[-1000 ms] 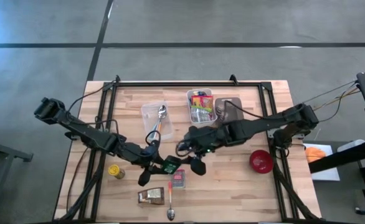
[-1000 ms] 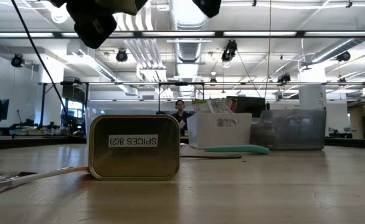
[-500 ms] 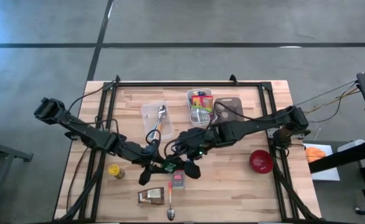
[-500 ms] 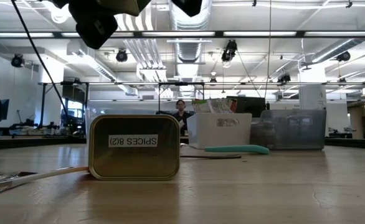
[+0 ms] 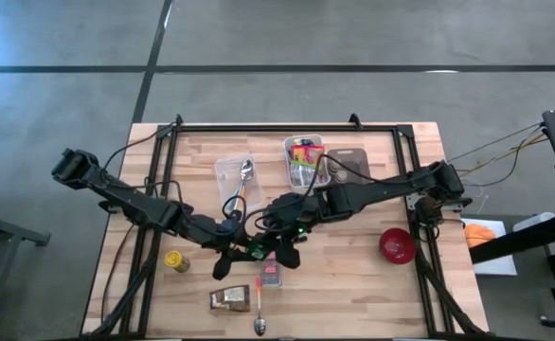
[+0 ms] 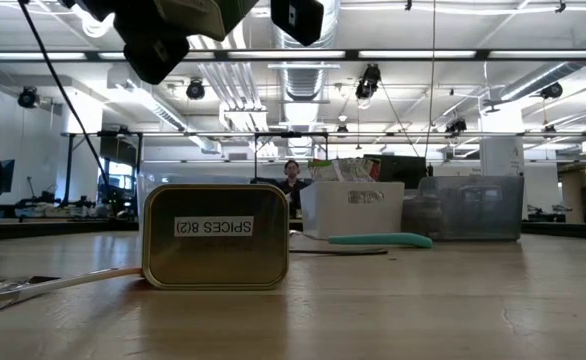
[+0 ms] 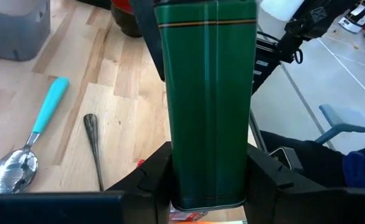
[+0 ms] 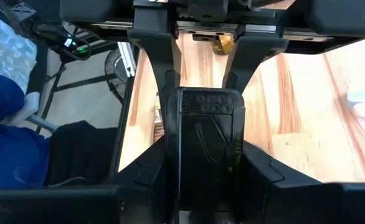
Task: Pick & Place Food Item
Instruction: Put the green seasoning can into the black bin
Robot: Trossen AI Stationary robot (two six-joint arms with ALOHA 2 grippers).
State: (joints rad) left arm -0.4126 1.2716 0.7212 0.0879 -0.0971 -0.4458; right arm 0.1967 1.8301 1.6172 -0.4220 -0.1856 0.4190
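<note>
Two grippers: left gripper (image 5: pixel 242 248) and right gripper (image 5: pixel 276 248) meet above the table's (image 5: pixel 353 284) middle, both clamped on one green tin (image 7: pixel 208 93) held off the wood.
Tins: two; second tin (image 6: pixel 215 236) stands on the table, label reads "SPICES 8(2)", upside down.
Spoons: at least three; teal-handled spoon (image 7: pixel 33 140), orange-handled spoon (image 5: pixel 259 305), one in the clear box.
Red bowl (image 5: pixel 397 246): one.
</note>
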